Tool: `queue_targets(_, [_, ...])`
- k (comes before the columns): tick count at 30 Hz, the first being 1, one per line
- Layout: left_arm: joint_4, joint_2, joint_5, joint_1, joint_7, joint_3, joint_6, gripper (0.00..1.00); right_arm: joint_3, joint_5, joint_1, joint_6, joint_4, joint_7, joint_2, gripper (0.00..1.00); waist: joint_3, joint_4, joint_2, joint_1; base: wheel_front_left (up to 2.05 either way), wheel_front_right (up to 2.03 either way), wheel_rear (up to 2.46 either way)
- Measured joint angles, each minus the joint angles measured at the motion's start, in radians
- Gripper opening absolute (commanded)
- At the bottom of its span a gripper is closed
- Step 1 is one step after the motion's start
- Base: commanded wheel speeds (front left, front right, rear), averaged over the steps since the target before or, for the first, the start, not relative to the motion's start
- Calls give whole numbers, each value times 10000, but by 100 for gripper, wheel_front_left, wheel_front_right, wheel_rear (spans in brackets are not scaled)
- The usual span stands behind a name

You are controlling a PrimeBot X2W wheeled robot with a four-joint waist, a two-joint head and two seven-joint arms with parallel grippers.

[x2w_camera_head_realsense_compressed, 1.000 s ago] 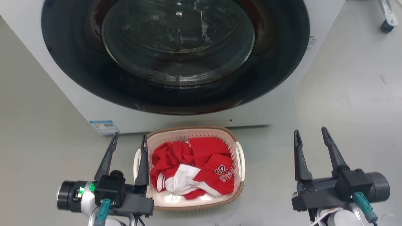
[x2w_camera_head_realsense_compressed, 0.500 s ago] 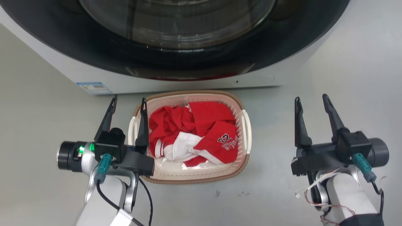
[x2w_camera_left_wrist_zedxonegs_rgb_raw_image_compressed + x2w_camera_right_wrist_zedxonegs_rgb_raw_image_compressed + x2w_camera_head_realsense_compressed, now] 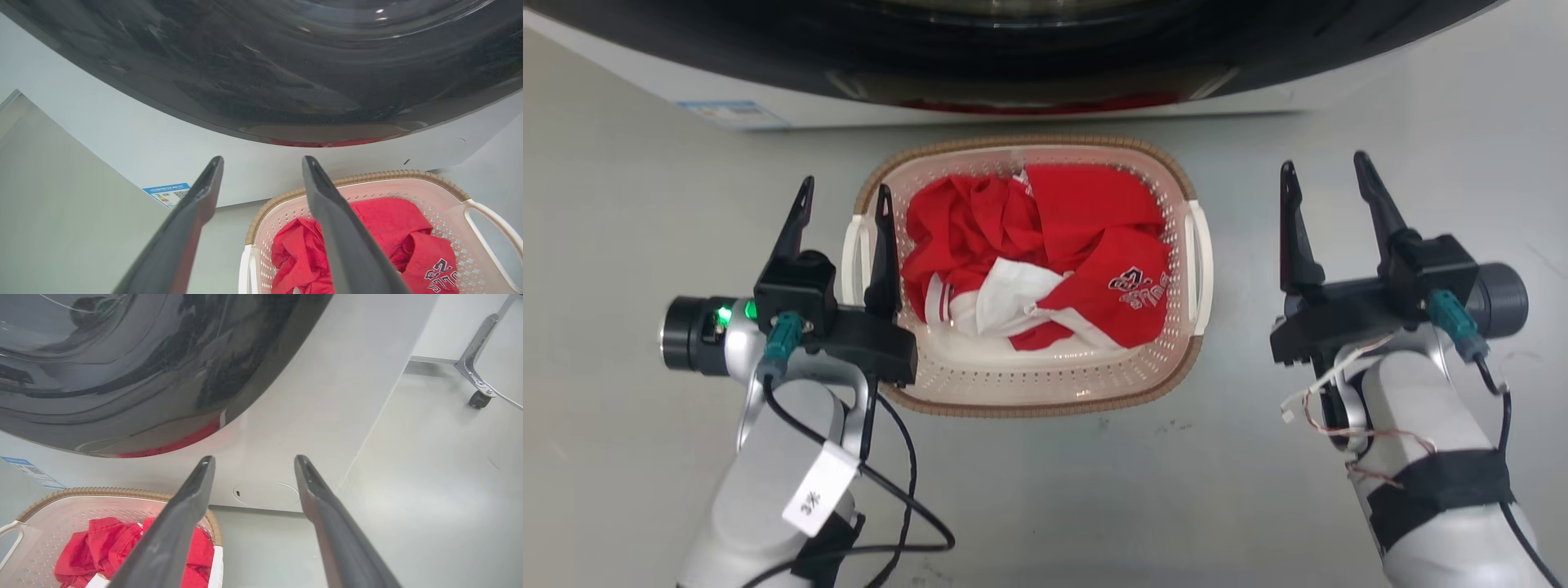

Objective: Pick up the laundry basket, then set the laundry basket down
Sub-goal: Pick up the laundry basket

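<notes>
The laundry basket (image 3: pixel 1045 377) sits on the grey floor (image 3: pixel 1045 490) just in front of the washing machine (image 3: pixel 1339 82), with a red-and-white jersey (image 3: pixel 1062 245) heaped inside. The left gripper (image 3: pixel 845 186) is wide open and holds nothing. In the head view its fingers (image 3: pixel 884 245) straddle the basket's left white handle (image 3: pixel 852 253) (I cannot tell whether either touches it). The right gripper (image 3: pixel 1323 161) is equally spread and empty, over bare floor and clear of the right handle (image 3: pixel 1202 253). Both grippers point towards the machine.
</notes>
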Motion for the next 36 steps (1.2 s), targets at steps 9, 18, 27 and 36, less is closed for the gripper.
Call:
queue_targets(9, [1285,-46,-119,-962,0,36,2,100,267,63,-1348,46,1478,0,-4,100,1192,128,0,0,0,0,0])
queue_targets(18, [2429,-54,-479,-1343,0,-2,4,100,802,598,-2043,69,2692,0,-10,100,1680,229,0,-1,0,0,0])
queue_targets(27, [3283,-71,-727,-1859,0,-282,12,100,1645,1509,-2484,-107,3568,0,-25,100,1967,285,-1,-2,0,0,0])
queue_targets(36, [4167,-75,-807,-2327,2,-276,0,100,2259,2113,-2977,-253,4121,0,-27,100,2243,318,-2,-2,0,0,0])
